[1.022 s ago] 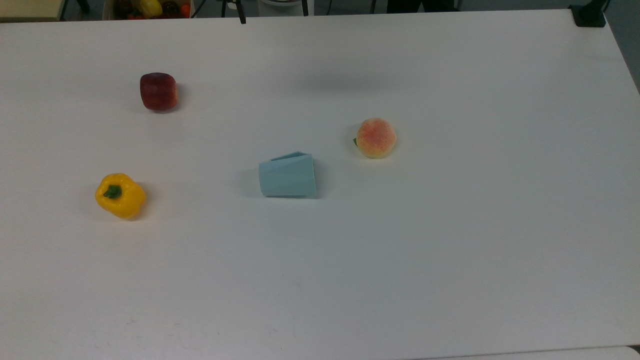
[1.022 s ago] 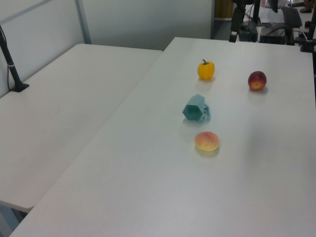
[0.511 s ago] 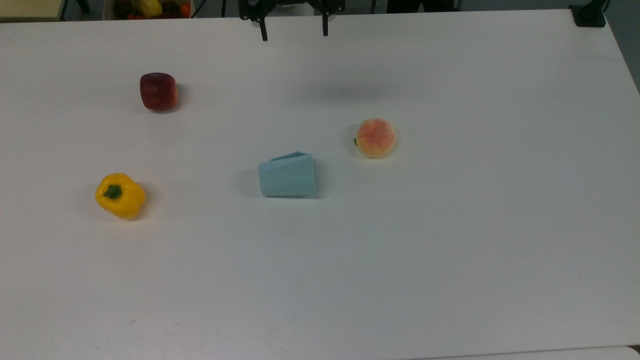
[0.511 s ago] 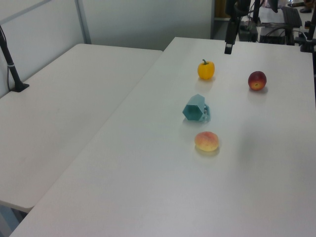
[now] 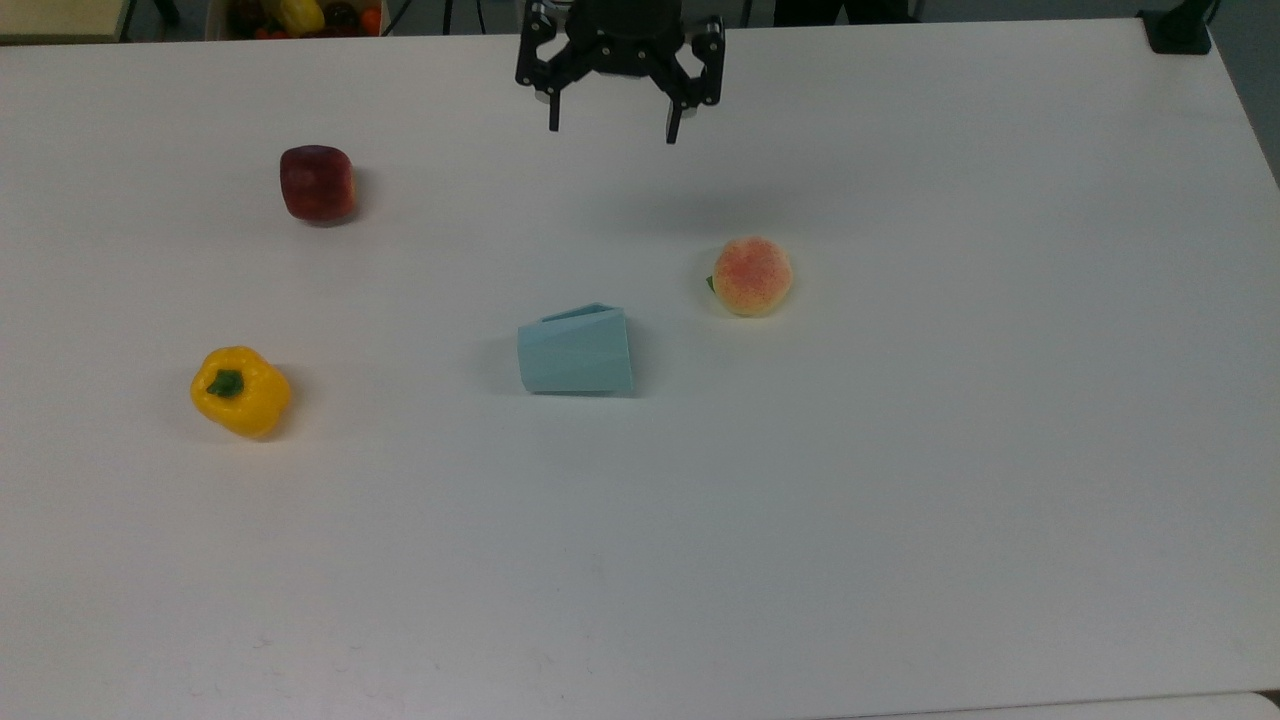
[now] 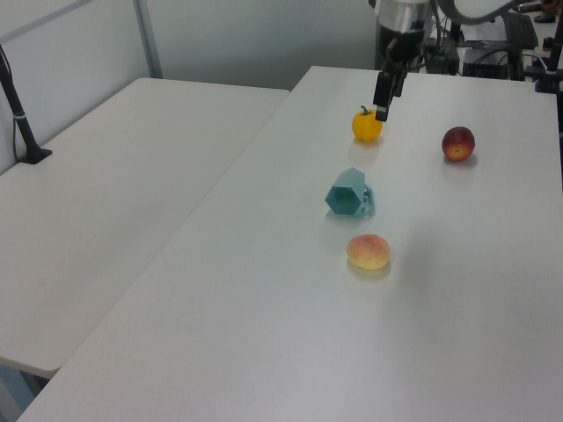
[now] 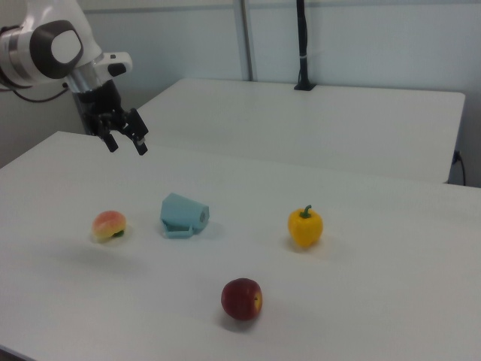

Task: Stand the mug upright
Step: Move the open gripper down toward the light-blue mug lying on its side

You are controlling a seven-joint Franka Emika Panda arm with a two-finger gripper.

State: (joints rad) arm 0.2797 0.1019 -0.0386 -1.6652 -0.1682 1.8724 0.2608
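Mug (image 5: 576,350) lying on its side on the desk (image 5: 900,500)
The spread, empty pincer (image 5: 612,128) is held well above it; peach (image 5: 752,276), apple (image 5: 317,183) and pepper (image 5: 240,390) are scattered around, nothing between.

Even, diffuse overhead light falls on the matte white desk (image 5: 900,500). Shadows are soft and faint. A blurry grey one lies just beyond the speckled orange-pink peach (image 5: 752,275) in the top view.

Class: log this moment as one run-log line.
end effector: open, above table | mug: on its side, untouched | step: approach
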